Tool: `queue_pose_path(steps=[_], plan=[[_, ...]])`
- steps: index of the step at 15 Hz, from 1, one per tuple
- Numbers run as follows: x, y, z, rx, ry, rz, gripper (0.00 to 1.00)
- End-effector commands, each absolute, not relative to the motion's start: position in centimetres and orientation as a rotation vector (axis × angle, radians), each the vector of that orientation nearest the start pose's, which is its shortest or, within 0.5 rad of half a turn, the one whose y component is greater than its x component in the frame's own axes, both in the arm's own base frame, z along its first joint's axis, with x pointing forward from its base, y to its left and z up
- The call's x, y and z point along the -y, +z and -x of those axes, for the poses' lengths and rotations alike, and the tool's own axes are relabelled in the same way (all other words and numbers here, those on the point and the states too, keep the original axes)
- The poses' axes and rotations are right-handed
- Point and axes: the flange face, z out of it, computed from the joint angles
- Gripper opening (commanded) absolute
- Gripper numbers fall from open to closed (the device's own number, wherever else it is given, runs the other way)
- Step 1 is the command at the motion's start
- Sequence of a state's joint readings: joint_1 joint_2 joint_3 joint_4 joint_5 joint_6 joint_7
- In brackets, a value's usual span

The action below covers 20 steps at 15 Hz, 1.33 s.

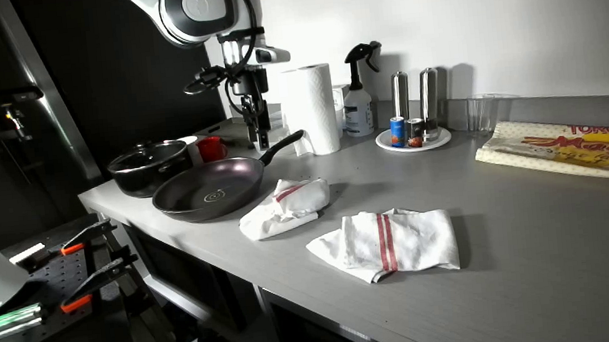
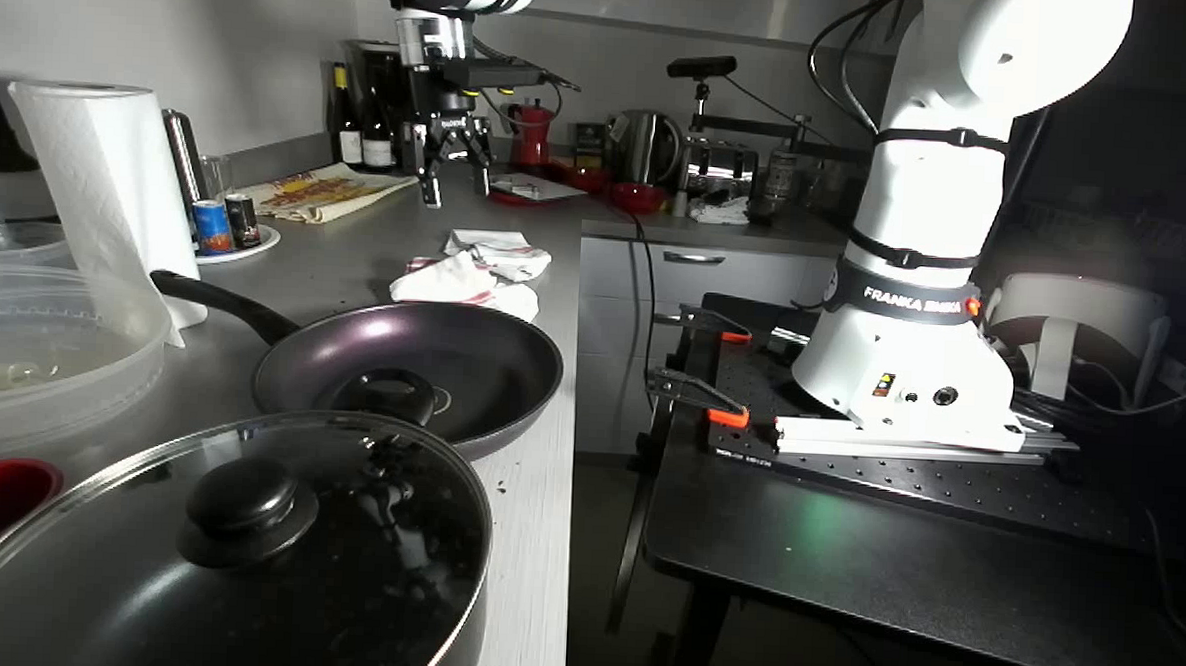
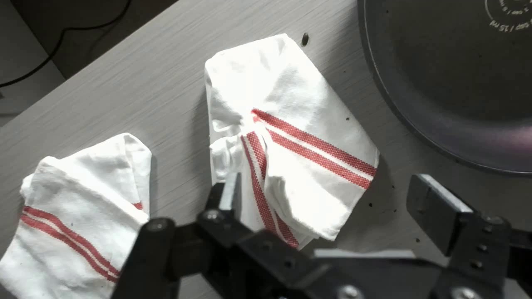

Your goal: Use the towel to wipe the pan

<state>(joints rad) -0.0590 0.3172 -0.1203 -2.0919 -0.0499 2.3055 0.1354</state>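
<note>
In an exterior view, the pan (image 1: 221, 180) points its long handle (image 1: 282, 146) to two o'clock. The gripper (image 2: 458, 195) is spread wide. The robot (image 2: 922, 212) says "FRANKA EMIKA".

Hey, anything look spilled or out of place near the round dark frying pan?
Yes: small dark specks lie scattered on the grey countertop between the frying pan and the nearer white, red-striped cloth towel. They stand out like spilled crumbs; what exactly, I can't tell.

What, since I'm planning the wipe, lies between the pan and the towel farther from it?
The nearer towel lies between the pan and the farther towel, with counter showing on either side, in the wrist view.
</note>
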Motion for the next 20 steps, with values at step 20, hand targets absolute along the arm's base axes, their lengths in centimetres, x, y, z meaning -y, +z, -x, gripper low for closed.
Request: queue_pose_path(steps=[20], plan=[[15.7,12.6,-62.2,-0.557,0.281,3.037,1.0]])
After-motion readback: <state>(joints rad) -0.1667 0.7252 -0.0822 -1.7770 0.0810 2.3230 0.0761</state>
